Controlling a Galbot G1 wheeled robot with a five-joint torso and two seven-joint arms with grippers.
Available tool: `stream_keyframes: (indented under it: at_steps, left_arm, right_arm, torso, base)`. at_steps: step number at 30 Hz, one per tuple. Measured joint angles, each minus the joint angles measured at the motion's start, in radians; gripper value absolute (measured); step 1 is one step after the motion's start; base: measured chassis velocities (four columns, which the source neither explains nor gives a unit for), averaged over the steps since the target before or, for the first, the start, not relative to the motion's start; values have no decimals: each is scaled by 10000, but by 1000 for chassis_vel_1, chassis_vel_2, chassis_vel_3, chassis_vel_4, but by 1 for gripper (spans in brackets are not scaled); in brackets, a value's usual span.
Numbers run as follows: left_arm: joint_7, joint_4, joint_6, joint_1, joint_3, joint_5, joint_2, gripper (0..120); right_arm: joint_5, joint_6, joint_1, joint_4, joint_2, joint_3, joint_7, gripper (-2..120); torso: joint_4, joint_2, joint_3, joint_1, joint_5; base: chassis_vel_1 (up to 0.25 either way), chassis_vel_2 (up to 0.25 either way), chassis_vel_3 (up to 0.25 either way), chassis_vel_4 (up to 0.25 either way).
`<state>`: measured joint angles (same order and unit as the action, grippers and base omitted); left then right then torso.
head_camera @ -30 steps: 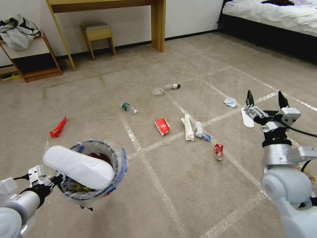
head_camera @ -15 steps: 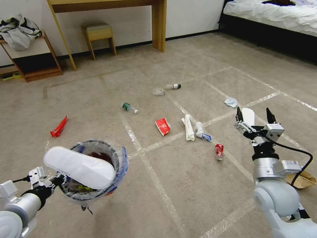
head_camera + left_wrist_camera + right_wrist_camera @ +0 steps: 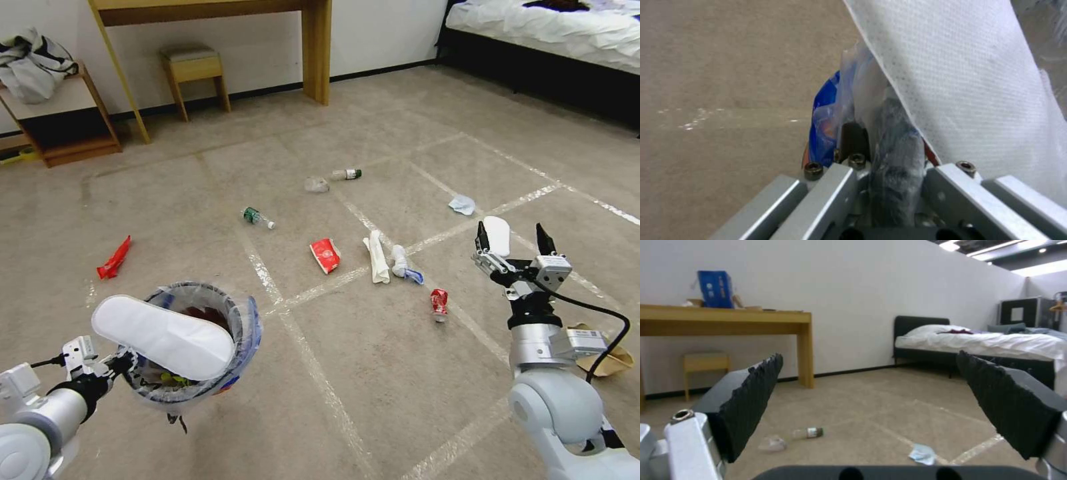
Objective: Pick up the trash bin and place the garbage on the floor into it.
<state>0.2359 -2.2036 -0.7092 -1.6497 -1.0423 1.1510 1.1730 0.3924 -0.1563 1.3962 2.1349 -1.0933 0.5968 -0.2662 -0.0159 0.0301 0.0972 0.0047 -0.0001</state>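
The left hand [image 3: 110,365] sits low on the robot's left, clamped on the near rim of the bin [image 3: 190,347], which hangs clear of the floor [image 3: 373,373]. In the left wrist view its fingers [image 3: 853,140] are closed on the crinkled bag [image 3: 862,86] over the rim, one finger half hidden behind the plastic. A white flat sheet [image 3: 163,337] lies across the bin's mouth and hides most of what is inside; only a bit of dark red wall and some yellowish scraps show under it. The bin's base is cut off from sight by its own bag.

The right hand [image 3: 512,241] is raised on the robot's right, fingers spread wide and holding nothing, pointing out over the floor. A white oval piece [image 3: 497,235] lies on the floor behind it, partly covered by one finger. A brown paper scrap [image 3: 610,360] is half hidden behind the right arm.

Litter lies spread on the floor ahead: a red wrapper [image 3: 113,259] far to the left, a green-labelled bottle [image 3: 257,217], a red cup [image 3: 325,255], a white roll [image 3: 378,257] with a smaller white wad [image 3: 400,260] just beside it, a red can [image 3: 439,303], a pale tissue [image 3: 462,204], and farther off a second bottle [image 3: 347,175] next to a clear crumpled thing [image 3: 317,185] too blurred to name.
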Motion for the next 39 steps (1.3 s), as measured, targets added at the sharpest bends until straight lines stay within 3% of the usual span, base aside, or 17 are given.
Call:
stream_keyframes:
  at_steps: [21,39]
  left_arm:
    - [45,200,-77,-10,-114,16,-17,1]
    - [93,404,-85,-44,-372,67,-26,1]
  right_arm:
    - [-120,-5,-169,-222,-137,-293,22,99]
    - [-173,-52,-325,-582,-295,-633,222,100]
  torso:
    - [-6,0,0,2,1]
    - [0,0,-1,0,0]
  base:
    - [-83,-83,-75,-79]
    - [-7,10,12,-8]
